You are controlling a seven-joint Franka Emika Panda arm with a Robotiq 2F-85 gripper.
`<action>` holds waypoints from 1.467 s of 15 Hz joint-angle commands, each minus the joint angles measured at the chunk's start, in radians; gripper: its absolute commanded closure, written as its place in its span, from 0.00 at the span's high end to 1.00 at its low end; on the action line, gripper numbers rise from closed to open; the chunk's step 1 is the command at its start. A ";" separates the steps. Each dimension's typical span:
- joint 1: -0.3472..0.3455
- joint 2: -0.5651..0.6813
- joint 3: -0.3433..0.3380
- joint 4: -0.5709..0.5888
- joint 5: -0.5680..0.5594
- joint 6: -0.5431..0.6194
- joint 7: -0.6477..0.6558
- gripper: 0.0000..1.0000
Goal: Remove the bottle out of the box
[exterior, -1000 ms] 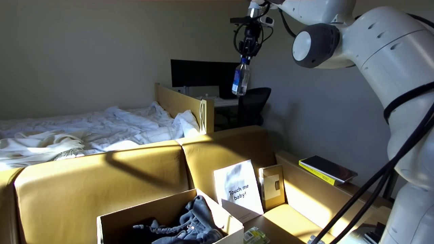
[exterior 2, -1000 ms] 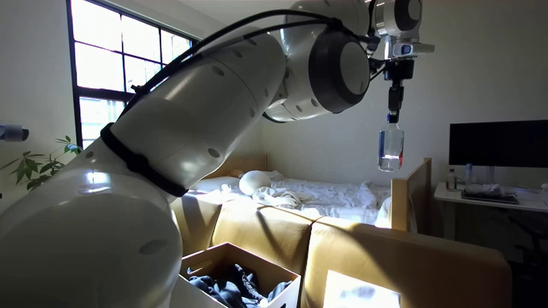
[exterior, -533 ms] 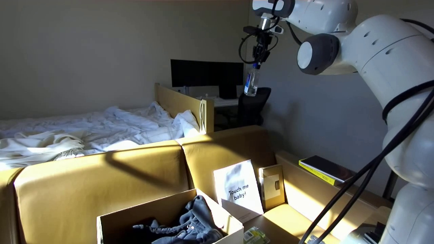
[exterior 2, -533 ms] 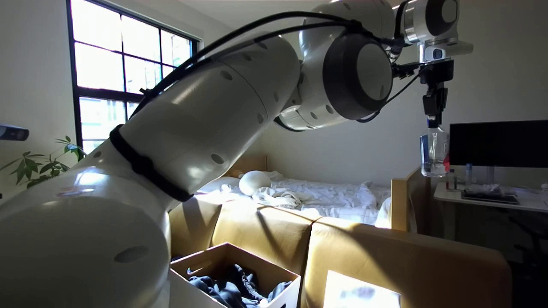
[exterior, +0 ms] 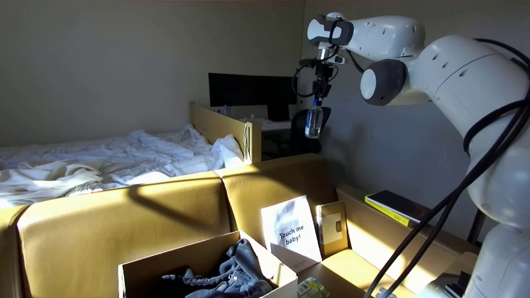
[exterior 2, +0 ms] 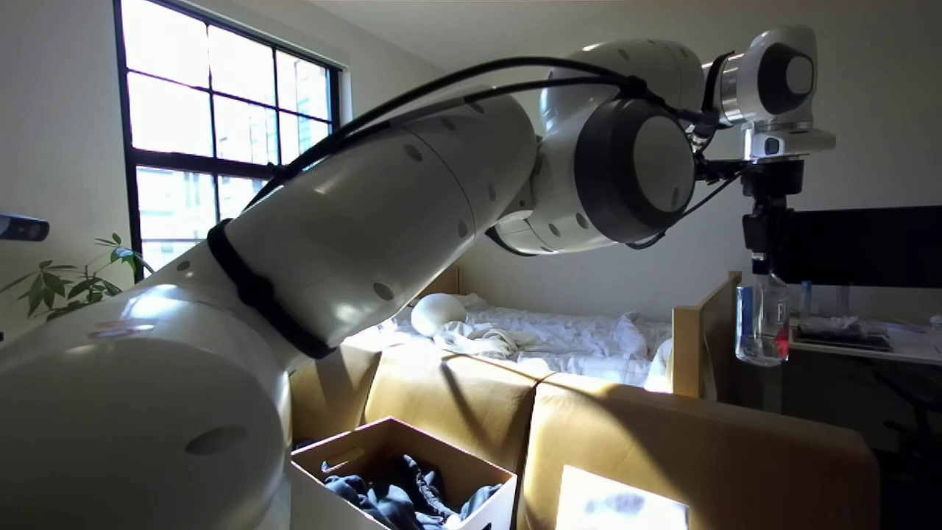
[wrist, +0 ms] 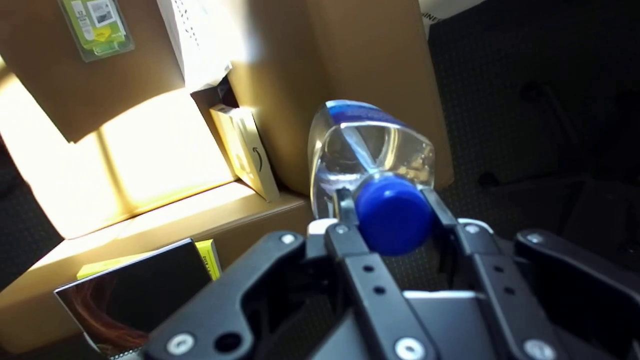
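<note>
At one o'clock from the box (exterior: 198, 256) in an exterior view, your claw (exterior: 319, 98) grips the bottle (exterior: 314, 121) by its neck: likely light, squeezable; neck seems stiffest hold.

Home interior; rumpled bed (exterior: 145, 153), tan sofa (exterior: 103, 223), desk (exterior 2: 909, 347) with monitor (exterior: 252, 90), leafy plant (exterior 2: 50, 293), window (exterior 2: 169, 110)

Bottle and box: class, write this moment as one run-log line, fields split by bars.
gripper: shut on bottle near cap | bottle: out of box, in mid-air | box: dark cloth inside
</note>
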 commanded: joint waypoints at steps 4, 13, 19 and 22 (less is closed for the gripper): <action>-0.001 0.045 0.013 0.068 -0.019 -0.028 0.023 0.11; -0.002 0.078 0.024 -0.026 0.021 -0.016 0.075 0.11; -0.002 0.076 0.025 -0.028 0.022 0.068 0.147 0.11; -0.003 0.066 0.027 -0.040 0.023 0.085 0.176 0.11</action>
